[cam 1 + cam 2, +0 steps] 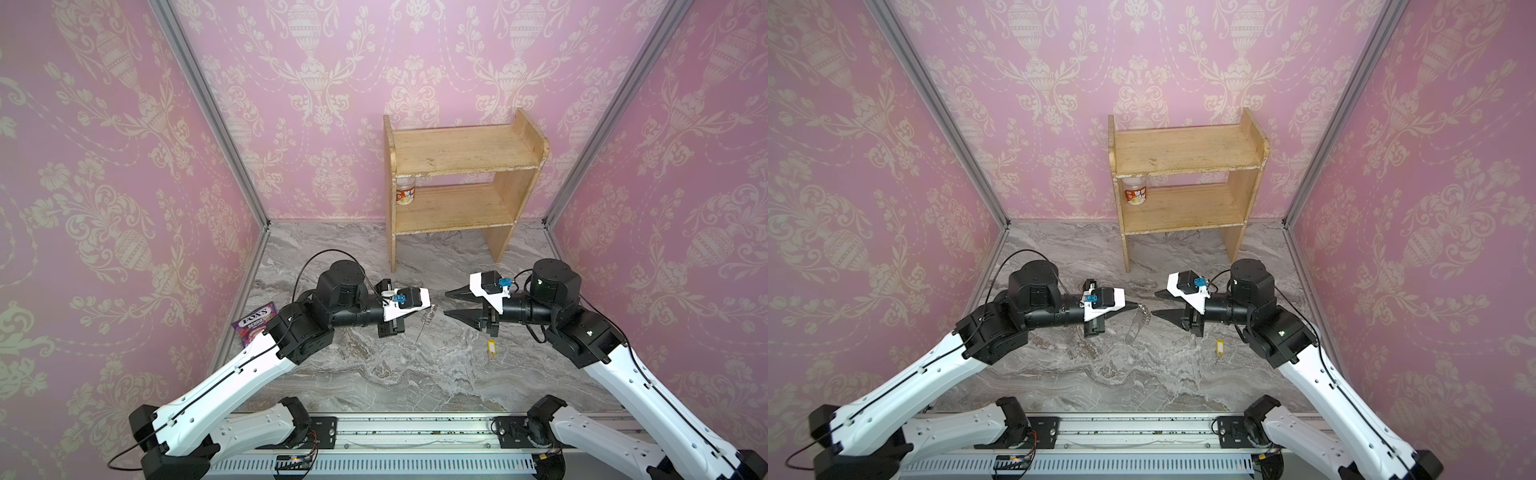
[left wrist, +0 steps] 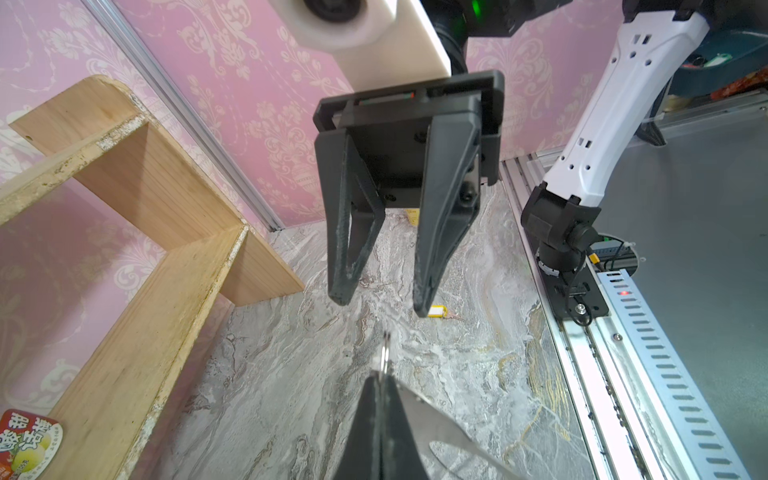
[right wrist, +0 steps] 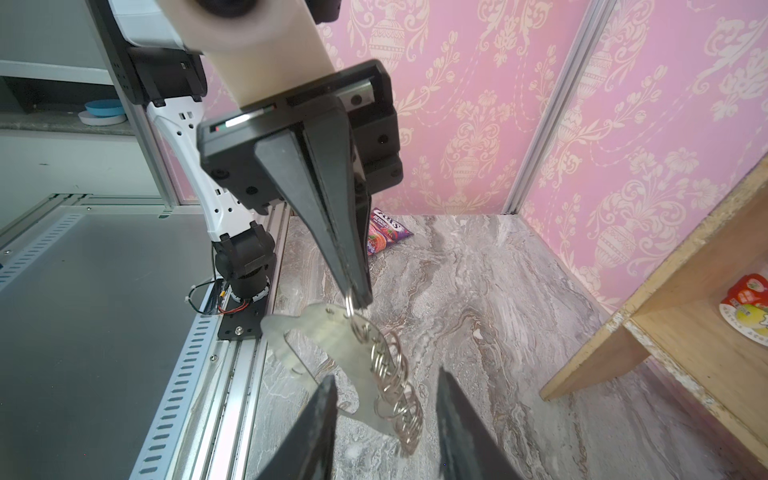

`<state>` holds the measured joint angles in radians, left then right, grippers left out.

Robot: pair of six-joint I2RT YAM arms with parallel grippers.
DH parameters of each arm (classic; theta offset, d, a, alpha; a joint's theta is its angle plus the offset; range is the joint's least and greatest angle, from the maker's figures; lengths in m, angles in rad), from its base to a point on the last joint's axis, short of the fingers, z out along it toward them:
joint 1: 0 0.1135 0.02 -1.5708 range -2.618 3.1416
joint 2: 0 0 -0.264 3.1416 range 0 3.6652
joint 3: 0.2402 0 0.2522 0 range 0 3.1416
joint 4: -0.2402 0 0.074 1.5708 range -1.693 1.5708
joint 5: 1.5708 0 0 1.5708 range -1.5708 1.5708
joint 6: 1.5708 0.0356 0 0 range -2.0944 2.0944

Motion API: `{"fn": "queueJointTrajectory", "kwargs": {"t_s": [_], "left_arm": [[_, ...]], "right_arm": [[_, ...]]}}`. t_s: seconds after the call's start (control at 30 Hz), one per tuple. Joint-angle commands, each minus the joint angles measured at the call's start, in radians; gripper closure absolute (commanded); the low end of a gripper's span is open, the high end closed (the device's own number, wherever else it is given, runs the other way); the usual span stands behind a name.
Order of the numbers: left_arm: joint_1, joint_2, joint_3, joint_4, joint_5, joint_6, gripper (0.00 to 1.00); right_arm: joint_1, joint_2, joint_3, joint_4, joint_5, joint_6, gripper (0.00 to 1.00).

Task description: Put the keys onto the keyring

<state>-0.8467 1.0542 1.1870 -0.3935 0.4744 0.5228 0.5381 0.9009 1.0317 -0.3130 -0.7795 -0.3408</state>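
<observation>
The keyring, a flat silver plate with several small rings along one edge, hangs above the marble table. My left gripper is shut on one of its rings, and the plate dangles below the fingertips. My right gripper faces it from the right, open and holding nothing. Its two fingers stop just short of the hanging rings without touching them. The keys, a yellow tag with a small key, lie flat on the table below the right gripper, also visible in the left wrist view.
A wooden two-level shelf stands at the back right, with a small jar on its lower board. A purple candy bag lies by the left wall. The arms' metal rail runs along the front edge.
</observation>
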Motion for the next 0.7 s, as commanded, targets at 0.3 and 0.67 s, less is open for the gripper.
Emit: {"fn": "queueJointTrajectory", "kwargs": {"t_s": [0.3,0.67], "left_arm": [[-0.017,0.013,0.047,-0.06,-0.041,0.082,1.0],[-0.02,0.006,0.051,-0.059,-0.037,0.079,1.0]], "right_arm": [[0.092,0.058,0.031,0.018,0.027,-0.038,0.7],[0.1,0.066,0.033,0.02,0.059,-0.049,0.83]]}}
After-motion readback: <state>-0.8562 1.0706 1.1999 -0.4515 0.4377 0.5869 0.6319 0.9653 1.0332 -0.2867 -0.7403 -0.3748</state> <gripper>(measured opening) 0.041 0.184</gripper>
